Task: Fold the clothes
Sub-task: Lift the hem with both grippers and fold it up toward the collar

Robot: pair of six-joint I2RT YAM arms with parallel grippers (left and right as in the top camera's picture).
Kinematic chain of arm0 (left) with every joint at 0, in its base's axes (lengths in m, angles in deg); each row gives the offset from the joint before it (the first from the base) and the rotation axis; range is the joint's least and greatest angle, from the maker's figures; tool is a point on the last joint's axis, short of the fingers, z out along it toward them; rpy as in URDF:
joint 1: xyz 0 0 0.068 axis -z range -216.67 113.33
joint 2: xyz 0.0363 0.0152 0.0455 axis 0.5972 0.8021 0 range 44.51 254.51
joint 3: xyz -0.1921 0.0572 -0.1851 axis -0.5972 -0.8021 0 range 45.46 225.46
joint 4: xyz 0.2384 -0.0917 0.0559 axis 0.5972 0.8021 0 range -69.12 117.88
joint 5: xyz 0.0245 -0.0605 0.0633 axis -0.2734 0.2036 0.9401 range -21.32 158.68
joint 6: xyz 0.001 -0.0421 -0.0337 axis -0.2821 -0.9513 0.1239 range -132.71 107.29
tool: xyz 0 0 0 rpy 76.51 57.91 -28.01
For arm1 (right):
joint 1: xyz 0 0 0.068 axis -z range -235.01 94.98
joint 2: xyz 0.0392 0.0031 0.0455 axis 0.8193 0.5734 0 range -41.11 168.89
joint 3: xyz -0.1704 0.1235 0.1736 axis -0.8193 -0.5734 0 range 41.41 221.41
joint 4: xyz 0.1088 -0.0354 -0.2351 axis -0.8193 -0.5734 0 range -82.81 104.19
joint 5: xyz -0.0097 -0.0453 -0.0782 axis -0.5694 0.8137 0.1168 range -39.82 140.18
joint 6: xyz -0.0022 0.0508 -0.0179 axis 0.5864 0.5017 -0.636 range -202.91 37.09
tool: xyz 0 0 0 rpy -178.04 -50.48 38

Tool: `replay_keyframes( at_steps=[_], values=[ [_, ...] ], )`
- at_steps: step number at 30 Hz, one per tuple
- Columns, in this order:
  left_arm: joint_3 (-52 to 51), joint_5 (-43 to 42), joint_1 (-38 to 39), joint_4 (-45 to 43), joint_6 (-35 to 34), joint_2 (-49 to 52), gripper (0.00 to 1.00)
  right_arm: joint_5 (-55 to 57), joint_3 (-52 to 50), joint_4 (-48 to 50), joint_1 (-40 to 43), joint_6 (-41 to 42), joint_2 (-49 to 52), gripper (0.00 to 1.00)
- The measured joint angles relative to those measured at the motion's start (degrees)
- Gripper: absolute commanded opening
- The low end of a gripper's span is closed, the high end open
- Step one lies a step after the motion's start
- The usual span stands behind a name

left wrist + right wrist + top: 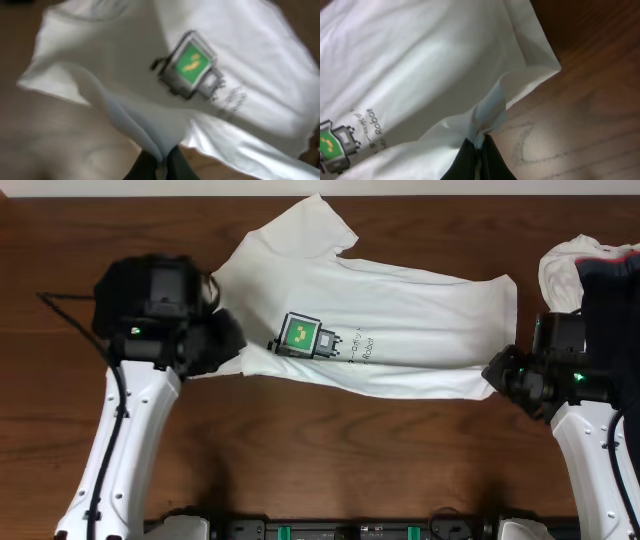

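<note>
A white T-shirt (400,320) with a green robot print (299,334) lies spread across the brown table, one sleeve at the back. My left gripper (215,345) is shut on the shirt's left edge; in the left wrist view (161,159) the cloth (150,100) is pinched between the dark fingers and lifted in a fold. My right gripper (505,375) is shut on the shirt's right lower corner; in the right wrist view (479,145) a bunched bit of the shirt's hem (420,60) sits between the fingers.
A pile of other clothes, white (575,260) and dark (612,300), lies at the right edge behind my right arm. Bare wooden table (350,450) spreads in front of the shirt.
</note>
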State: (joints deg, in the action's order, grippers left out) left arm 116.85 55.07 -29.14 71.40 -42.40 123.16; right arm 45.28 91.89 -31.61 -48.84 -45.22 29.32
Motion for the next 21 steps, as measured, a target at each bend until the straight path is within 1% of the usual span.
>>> replay_keyframes(
  at_steps=[3,8,15,21],
  values=[
    [0.0,0.0,2.9,-4.4,0.0,1.0,0.06,1.9,0.0,0.3,0.0,0.9,0.0,0.01],
    [0.0,2.1,6.1,-7.6,0.0,4.7,0.06,4.2,0.0,3.1,0.0,1.5,0.2,0.01],
    [0.0,6.5,6.3,-11.8,0.0,11.5,0.06,5.6,0.0,7.2,0.0,2.3,3.5,0.01],
    [0.0,10.4,6.3,-15.8,0.0,13.6,0.06,6.3,0.0,11.2,0.0,3.3,11.0,0.01]
  ],
)
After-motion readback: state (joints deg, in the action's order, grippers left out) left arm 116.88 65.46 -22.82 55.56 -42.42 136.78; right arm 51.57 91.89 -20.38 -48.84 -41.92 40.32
